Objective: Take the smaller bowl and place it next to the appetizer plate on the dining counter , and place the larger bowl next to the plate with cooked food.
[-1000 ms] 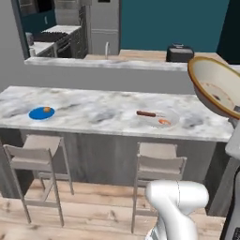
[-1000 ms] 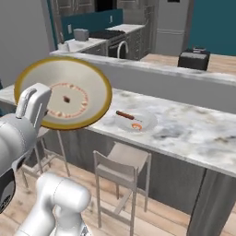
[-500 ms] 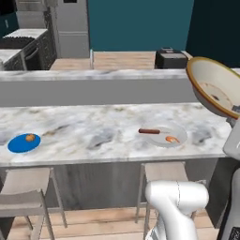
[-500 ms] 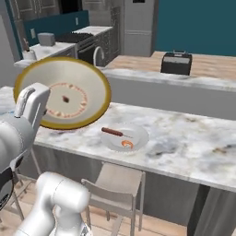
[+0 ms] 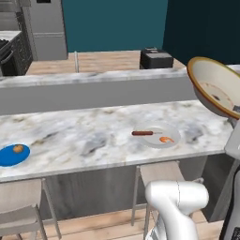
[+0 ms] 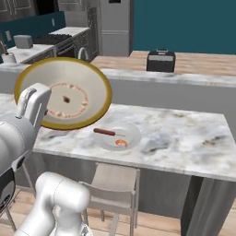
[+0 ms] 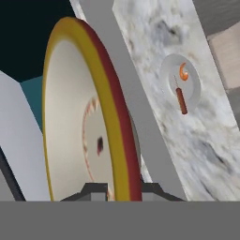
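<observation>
**Larger bowl in my grip, cooked-food plate now in front of me**

The whole scene has slid across both base views over the last second, so my base has been driving along the dining counter (image 5: pixel 93 136), not the things moving. A second ago the plate with cooked food (image 5: pixel 157 137) sat just right of centre in the left base view; now it still lies there, and at lower centre of the right base view. The appetizer plate (image 5: pixel 13 154) has drifted to the far left edge of the left base view. I judge that I am nearly lined up for the second placement, with the drop spot beside the pale plate coming within reach.

My gripper (image 7: pixel 119 190) is pinched narrow on the rim of the larger bowl (image 6: pixel 64 99), the rim passing between my two tips at the bottom of the hand view. The bowl stays tipped almost on edge, its cream inside facing the cameras, as it was a second ago. It hangs in the air, at the right edge of the left base view and at the left of the right base view.

In the hand view the plate with cooked food lies at upper right, well apart from the bowl, with the marble top between. The bowl must be levelled before it goes down beside that plate.
</observation>
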